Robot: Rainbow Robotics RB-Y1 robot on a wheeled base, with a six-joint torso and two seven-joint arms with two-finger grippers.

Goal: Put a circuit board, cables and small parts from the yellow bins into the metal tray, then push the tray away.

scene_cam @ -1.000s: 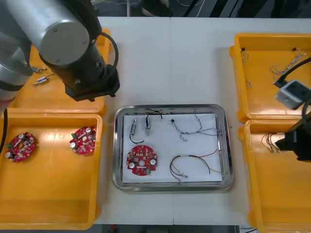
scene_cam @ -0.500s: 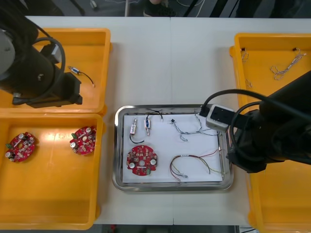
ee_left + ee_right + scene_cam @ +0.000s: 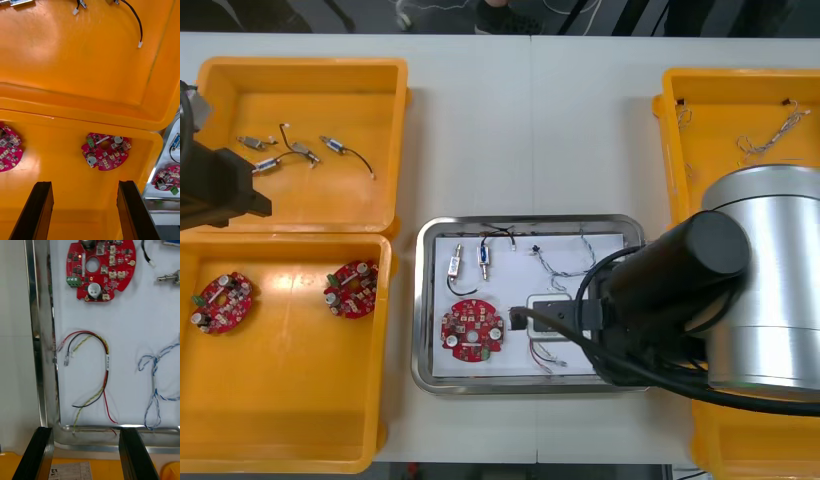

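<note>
The metal tray (image 3: pixel 420 300) sits mid-table, white inside. It holds a red circuit board (image 3: pixel 471 331), two small metal parts (image 3: pixel 456 264), a blue and white cable (image 3: pixel 565 262) and a red and yellow cable (image 3: pixel 95 371). My right arm (image 3: pixel 700 300) covers the tray's right side. In the right wrist view my right gripper (image 3: pixel 85 431) is open, its fingers (image 3: pixel 37 453) straddling the tray's rim (image 3: pixel 41 352) just short of the red and yellow cable. My left gripper (image 3: pixel 84 185) is open over the near left bin, a little short of a circuit board (image 3: pixel 106 151).
The far left bin (image 3: pixel 380 80) holds small metal parts (image 3: pixel 268 162) with black cables. The near left bin (image 3: pixel 280 400) holds two boards (image 3: pixel 350 288). The far right bin (image 3: pixel 670 150) holds thin cables (image 3: pixel 770 135). My left arm (image 3: pixel 215 185) is at the table's left edge.
My right arm has swung left from the right bins to over the tray's right side. My left arm has drawn back to the left edge, uncovering the far left bin.
</note>
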